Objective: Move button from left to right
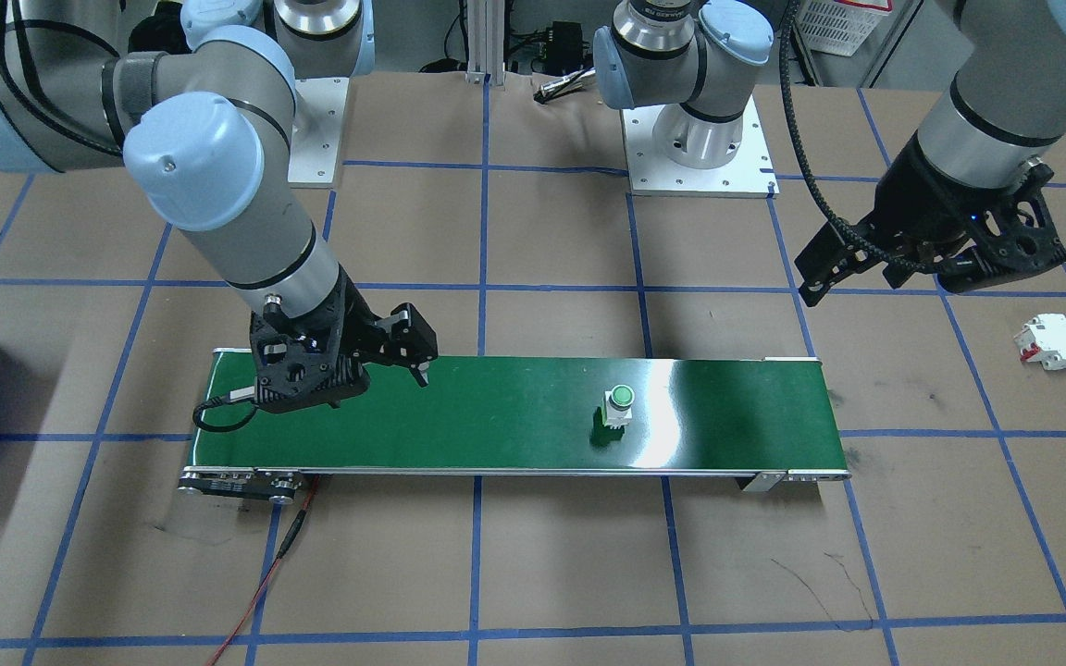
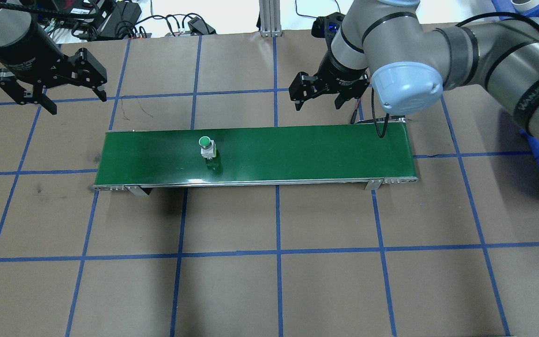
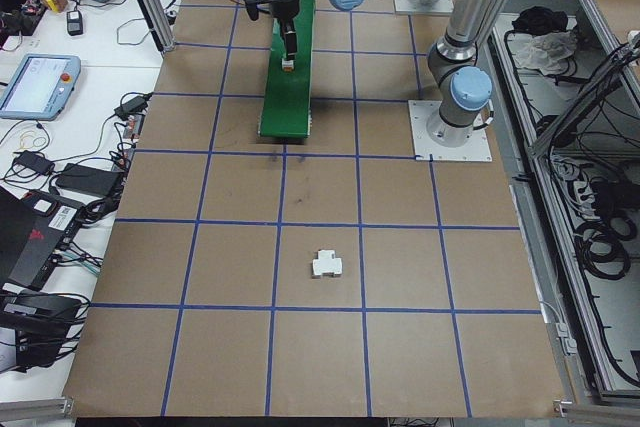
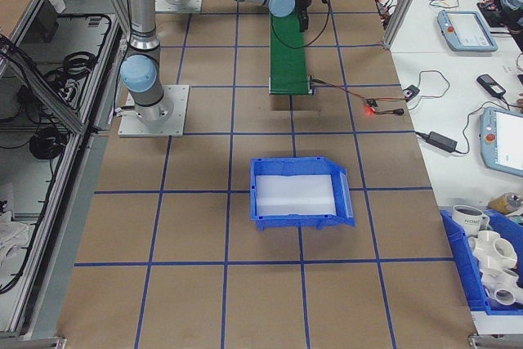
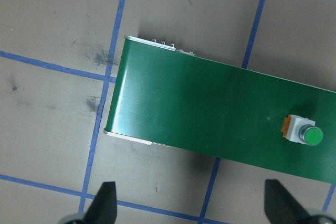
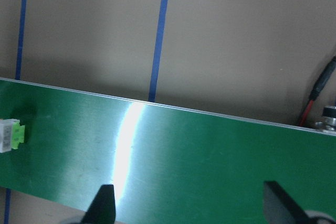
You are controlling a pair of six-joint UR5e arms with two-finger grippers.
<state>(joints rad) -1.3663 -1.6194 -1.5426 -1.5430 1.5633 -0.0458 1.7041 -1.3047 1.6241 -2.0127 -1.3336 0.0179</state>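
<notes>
We see both sets of jaws spread wide with nothing between them: left gripper (image 2: 50, 96) hangs over bare table off the belt's left end, right gripper (image 2: 317, 97) above the far edge of the green conveyor belt (image 2: 297, 152) toward its right end. The button (image 2: 207, 147) stands upright on the belt's left half, apart from both grippers. A white circuit breaker (image 1: 1049, 341) lies on the table well beyond the belt's left end.

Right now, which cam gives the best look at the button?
Exterior front-facing: the button stands unobstructed on the green belt, cap and body both clear. Overhead and left wrist also show it whole; right wrist catches only its edge; in the side views it is tiny or hidden.
</notes>
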